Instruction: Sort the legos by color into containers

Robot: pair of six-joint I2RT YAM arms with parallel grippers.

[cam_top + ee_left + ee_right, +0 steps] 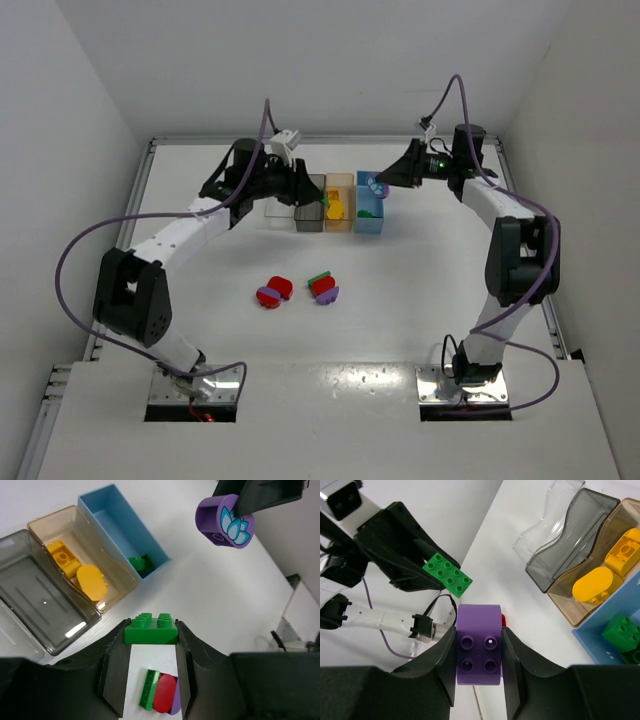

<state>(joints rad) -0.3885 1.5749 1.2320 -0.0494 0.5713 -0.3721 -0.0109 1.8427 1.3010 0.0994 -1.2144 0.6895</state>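
Aloft, left gripper (150, 636) clamps a green brick (150, 628), blue bin (111, 520) right of it; right gripper (479, 645) grips a purple brick (478, 655), tan bin (592, 555) to its right.

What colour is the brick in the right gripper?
Purple. The brick shows best in the right wrist view.

Item one: we are logging a white table (420, 290), matt and evenly lit. Item two: we are counting three plain white walls closing it in: back wall (320, 60), left wall (50, 150), right wall (600, 150). Item three: we are noting a pale metal rail (135, 195) bordering the table's left, far and right edges. Item four: we are recording a glossy white front board (330, 420) catching soft reflections.
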